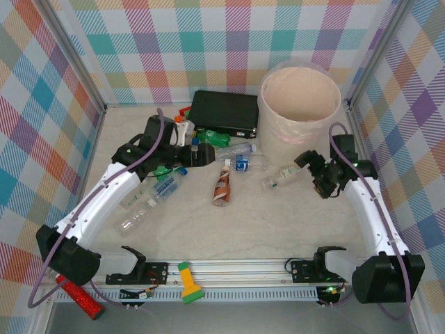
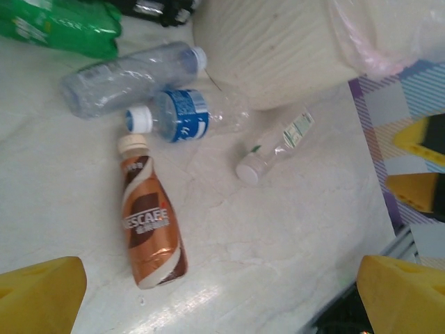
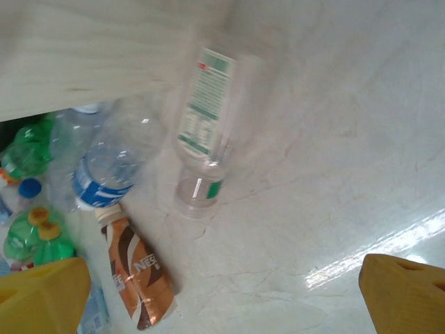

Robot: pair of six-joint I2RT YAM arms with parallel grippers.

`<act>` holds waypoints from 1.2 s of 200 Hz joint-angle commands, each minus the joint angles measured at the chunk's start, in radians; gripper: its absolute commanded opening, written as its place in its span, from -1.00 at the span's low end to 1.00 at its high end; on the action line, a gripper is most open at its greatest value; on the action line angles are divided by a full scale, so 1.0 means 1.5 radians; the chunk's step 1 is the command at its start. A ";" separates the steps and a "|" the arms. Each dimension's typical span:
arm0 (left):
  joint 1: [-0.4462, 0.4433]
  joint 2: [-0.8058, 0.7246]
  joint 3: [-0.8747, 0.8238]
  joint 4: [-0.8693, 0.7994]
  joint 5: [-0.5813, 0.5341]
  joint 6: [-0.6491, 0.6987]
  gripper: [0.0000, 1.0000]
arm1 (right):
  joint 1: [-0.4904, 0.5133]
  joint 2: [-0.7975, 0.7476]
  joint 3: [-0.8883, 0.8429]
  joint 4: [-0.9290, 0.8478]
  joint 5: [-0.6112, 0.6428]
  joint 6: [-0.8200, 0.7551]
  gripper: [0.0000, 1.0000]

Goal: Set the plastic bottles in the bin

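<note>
I'm seeing a brown-and-cream swirled bottle, a blue-labelled clear bottle and a green bottle. The bin is showing pale beige, the walls are wearing pastel plaid, and the flat case is reading black.

Overhead wide; wrists close, sharing brown bottle.

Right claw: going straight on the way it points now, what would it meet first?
Probably the clear green-labelled bottle lying just ahead of the open right claw; depth is unclear.
</note>
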 commanded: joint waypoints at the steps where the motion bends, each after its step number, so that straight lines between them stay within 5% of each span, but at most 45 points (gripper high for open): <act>1: -0.023 0.025 0.037 0.018 0.052 0.002 0.99 | 0.005 -0.002 -0.058 0.113 -0.039 0.114 0.98; 77: -0.037 0.062 0.066 0.023 0.075 -0.009 0.99 | 0.042 0.132 -0.109 0.290 -0.014 0.172 0.96; 193: -0.037 0.034 0.057 -0.010 0.030 0.004 0.99 | 0.053 0.306 -0.059 0.360 0.030 0.207 0.91; 240: -0.037 0.033 0.060 -0.017 0.023 0.008 0.99 | 0.053 0.325 -0.046 0.302 0.052 0.197 0.75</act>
